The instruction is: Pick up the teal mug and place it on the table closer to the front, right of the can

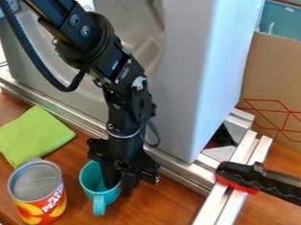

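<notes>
On the brown tabletop [157,213], the gripper [120,185] overlaps 1 turquoise mug [93,189], opening and hold unclear.

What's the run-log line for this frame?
claw: down at mug rim | mug: teal, upright on table | can: upright beside mug | cloth: green, behind can | clamp: at metal rail

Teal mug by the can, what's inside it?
Part of the gripper is down in the mug, beside bare inner wall. The bottom is covered, so I can't tell whether anything lies there.
</notes>
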Robot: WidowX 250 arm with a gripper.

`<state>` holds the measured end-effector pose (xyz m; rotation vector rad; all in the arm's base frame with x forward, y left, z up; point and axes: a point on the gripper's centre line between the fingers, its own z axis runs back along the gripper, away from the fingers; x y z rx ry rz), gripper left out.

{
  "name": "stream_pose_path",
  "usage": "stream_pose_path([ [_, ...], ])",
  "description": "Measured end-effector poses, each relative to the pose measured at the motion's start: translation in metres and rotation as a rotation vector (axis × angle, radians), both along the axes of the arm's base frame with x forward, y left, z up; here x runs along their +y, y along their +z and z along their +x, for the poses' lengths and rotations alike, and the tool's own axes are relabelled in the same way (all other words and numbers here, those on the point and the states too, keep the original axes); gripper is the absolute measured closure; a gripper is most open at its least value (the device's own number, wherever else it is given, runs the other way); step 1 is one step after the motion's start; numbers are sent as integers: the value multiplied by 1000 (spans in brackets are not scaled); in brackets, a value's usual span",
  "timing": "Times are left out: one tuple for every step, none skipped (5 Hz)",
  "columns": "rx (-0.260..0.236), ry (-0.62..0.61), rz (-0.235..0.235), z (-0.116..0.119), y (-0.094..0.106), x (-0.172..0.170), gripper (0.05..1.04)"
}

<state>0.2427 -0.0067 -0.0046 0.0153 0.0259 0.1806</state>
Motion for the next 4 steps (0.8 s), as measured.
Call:
stream_pose_path([
  [47, -1, 28, -8, 1, 4, 923],
  [36, -31, 136, -12, 25, 7, 993],
  [-21, -78, 154, -18, 58, 3, 996],
  [-60, -119, 92, -30, 84, -11, 996],
])
